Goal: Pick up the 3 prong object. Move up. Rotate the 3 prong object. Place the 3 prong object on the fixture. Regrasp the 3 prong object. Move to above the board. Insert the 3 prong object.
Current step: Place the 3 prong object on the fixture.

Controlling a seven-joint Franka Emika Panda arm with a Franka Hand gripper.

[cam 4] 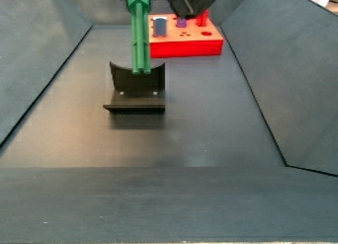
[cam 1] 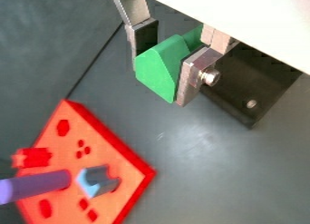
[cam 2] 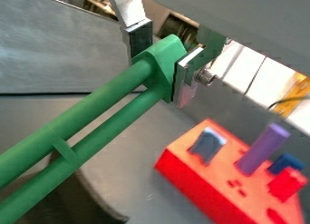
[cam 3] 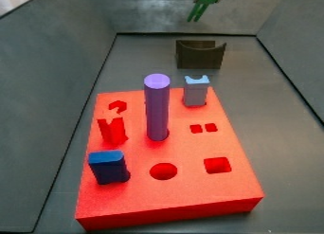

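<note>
Gripper (cam 1: 169, 63): closed on the 3 prong object (cam 1: 164, 66), its silver fingers (cam 1: 194, 75) clamped on either flank of the green piece at one end. The gripper is raised off the floor, above the fixture (cam 4: 134, 87).

Key relation: the 3 prong object runs away from the fingers as long parallel green bars (cam 2: 85, 128), so its long axis extends out from the gripper rather than across it. In a side view the piece (cam 4: 136, 31) hangs nearly vertical, its free end pointing down at the fixture's upright back; contact with it cannot be confirmed.

Judgement: the piece stands close over the fixture, so the placing step appears to be in hand; what remains is to lower it along that axis.

The board (cam 3: 215, 190) lies well apart from the fixture (cam 3: 200, 53), carrying a purple cylinder (cam 3: 157, 105).
</note>
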